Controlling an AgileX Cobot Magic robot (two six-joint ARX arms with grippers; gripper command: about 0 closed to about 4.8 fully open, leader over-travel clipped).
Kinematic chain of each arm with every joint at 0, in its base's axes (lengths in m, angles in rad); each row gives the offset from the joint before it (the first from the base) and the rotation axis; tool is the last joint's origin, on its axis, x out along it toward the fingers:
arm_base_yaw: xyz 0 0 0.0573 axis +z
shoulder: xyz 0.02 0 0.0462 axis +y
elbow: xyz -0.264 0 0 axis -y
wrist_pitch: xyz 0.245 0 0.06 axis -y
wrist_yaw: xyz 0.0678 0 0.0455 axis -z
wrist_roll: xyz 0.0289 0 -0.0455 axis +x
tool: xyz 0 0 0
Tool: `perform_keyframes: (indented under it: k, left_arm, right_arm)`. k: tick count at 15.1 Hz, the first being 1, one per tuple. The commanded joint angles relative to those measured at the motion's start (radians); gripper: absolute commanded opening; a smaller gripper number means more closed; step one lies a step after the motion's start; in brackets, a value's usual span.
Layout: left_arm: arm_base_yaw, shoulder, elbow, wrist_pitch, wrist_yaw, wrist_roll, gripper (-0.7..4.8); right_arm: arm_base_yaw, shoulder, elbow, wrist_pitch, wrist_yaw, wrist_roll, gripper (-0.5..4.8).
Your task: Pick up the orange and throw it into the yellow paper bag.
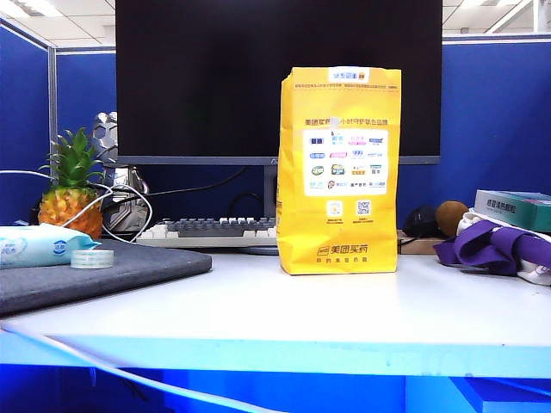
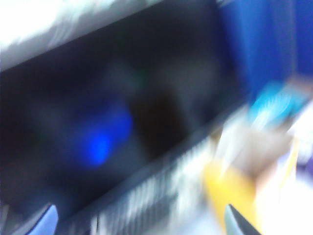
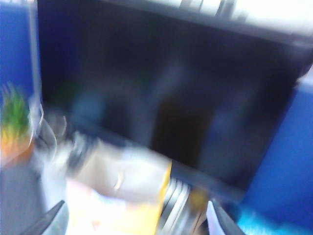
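Exterior view's sharp and evenly lit; ceiling lights [image 1: 26,9] glow at eleven o'clock, and the yellow paper bag [image 1: 338,172] drops only a soft shadow on the table [image 1: 284,314]. Both wrist views are smeared with heavy motion blur, the monitor [image 3: 166,83] a dark haze.

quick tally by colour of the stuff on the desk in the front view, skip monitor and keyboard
yellow: 1, yellow paper bag
yellow-orange: 1, pineapple
brown: 1, round fruit
purple: 1, cloth
pale blue: 1, wipes pack
clear: 1, tape roll
teal: 1, box
total: 7
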Motion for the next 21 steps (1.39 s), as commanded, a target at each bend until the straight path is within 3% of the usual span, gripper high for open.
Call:
perform_keyframes:
  k: [1,2,4,7,9,12,14,17,21]
  left_arm:
    - [0.087,-0.165,-0.181,-0.037,-0.003,-0.044,4.79]
    - [0.09,-0.237,-0.262,-0.028,-0.024,-0.05,4.79]
    - [0.09,-0.542,-0.576,0.055,-0.068,-0.074,4.79]
    - [0.09,-0.877,-0.846,0.117,-0.112,-0.193,4.79]
    - [0.09,-1.107,-1.032,0.157,-0.14,-0.277,4.79]
    - [0.09,-1.234,-1.234,0.269,-0.207,-0.384,4.79]
    - [0.09,-1.237,-1.323,0.327,-0.21,-0.385,4.79]
    - [0.09,-1.236,-1.477,0.389,-0.208,-0.377,4.79]
    - [0.09,-1.237,-1.558,0.387,-0.205,-0.342,4.79]
  right_arm:
    - [-0.008,-0.139,-0.025,-0.009,0.029,0.036,3.74]
    - [-0.008,-0.202,-0.062,-0.008,0.03,0.036,3.74]
    - [-0.006,-0.403,-0.234,-0.008,0.04,0.073,3.74]
    - [-0.006,-0.608,-0.494,0.021,0.023,0.14,3.74]
    - [-0.005,-0.759,-0.792,0.23,-0.081,0.306,3.74]
    - [0.001,-0.815,-1.056,0.469,-0.076,0.499,3.74]
    - [0.0,-0.813,-1.171,0.554,-0.065,0.507,3.74]
    - [0.0,-0.814,-1.26,0.557,-0.003,0.504,3.74]
    - [-0.001,-0.814,-1.26,0.459,0.056,0.419,3.73]
